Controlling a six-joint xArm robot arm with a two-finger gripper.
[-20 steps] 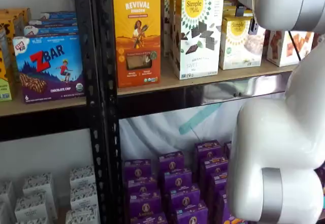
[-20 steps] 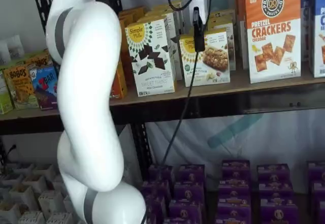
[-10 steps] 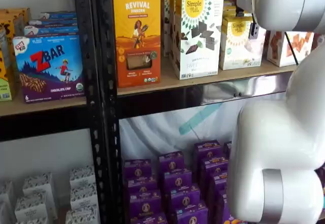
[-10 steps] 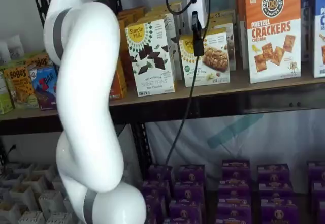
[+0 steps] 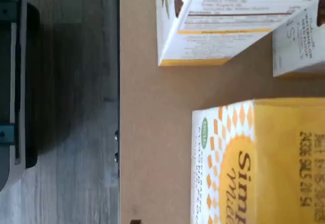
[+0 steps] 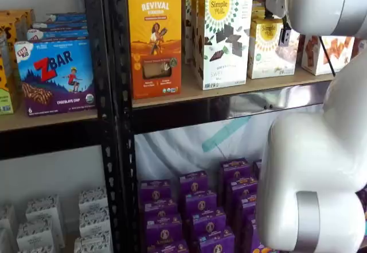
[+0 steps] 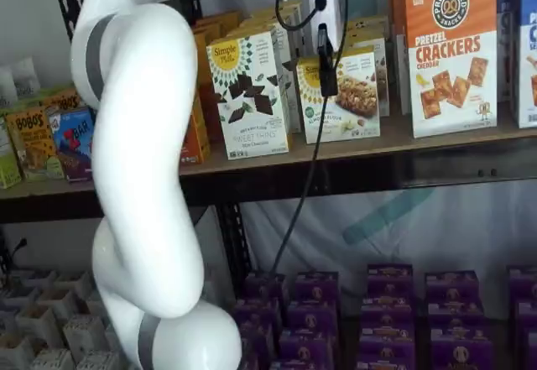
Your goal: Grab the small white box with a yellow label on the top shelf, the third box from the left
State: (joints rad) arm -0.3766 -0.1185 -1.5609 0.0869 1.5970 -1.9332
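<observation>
The small white box (image 6: 268,47) with the yellow sunburst logo stands on the top shelf (image 6: 189,95), right of a taller white box. It shows in both shelf views (image 7: 352,97). The gripper (image 7: 328,90) hangs right in front of the box's left part; only one black finger (image 7: 325,59) shows, side-on, below the white body. In a shelf view the gripper (image 6: 284,42) hangs at the box's right edge. The wrist view shows the box's yellow top (image 5: 264,163) and the tan shelf board (image 5: 152,132).
A tall white Simple Mills box (image 6: 222,38) with dark squares and an orange Revival box (image 6: 155,43) stand to the left. An orange pretzel cracker box (image 7: 453,51) stands to the right. The white arm (image 7: 138,152) and a black cable (image 7: 300,177) hang before the rack. Purple boxes (image 6: 195,207) fill the lower shelf.
The gripper has dropped slightly in front of the small white box, and the arm has shifted a little. The boxes have not moved.
</observation>
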